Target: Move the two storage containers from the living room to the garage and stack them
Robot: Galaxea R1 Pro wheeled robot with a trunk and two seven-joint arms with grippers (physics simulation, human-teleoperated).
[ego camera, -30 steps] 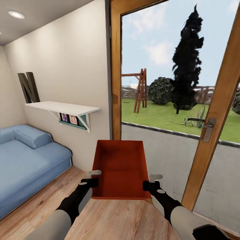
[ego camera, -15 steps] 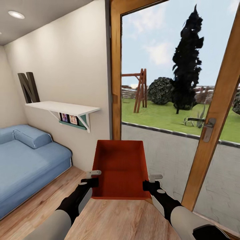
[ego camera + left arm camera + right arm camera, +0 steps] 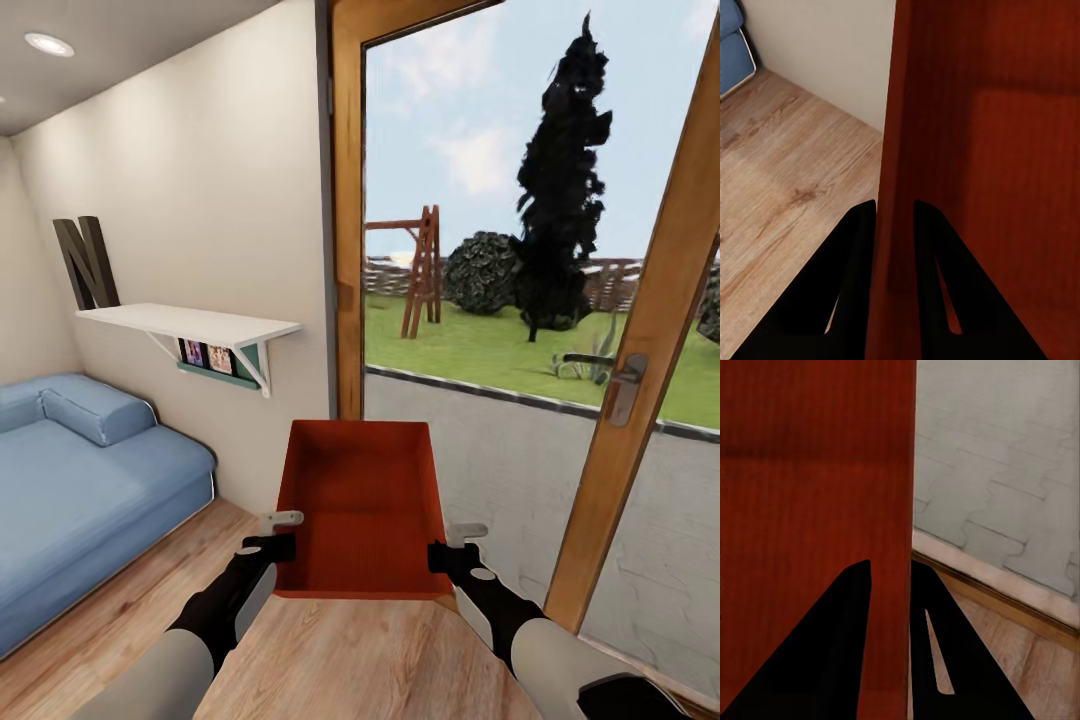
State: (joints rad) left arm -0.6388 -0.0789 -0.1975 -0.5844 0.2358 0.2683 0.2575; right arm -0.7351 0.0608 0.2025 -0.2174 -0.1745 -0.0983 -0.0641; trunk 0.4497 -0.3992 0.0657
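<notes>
One orange-red storage container [image 3: 360, 505] hangs in front of me above the wood-plank floor of the living room, held from both sides. My left gripper [image 3: 281, 548] is shut on its left wall [image 3: 894, 225], one finger inside and one outside. On the opposite wall [image 3: 900, 577] my right gripper [image 3: 442, 556] is shut the same way. The bin's open top faces me and it looks empty.
A glass door with a wooden frame [image 3: 650, 340] and metal handle [image 3: 622, 385] stands ahead on the right, paving [image 3: 1012, 472] and lawn beyond. A blue sofa [image 3: 80, 480] lies at the left under a white wall shelf [image 3: 190, 325]. Beige wall [image 3: 200, 200] stands close ahead.
</notes>
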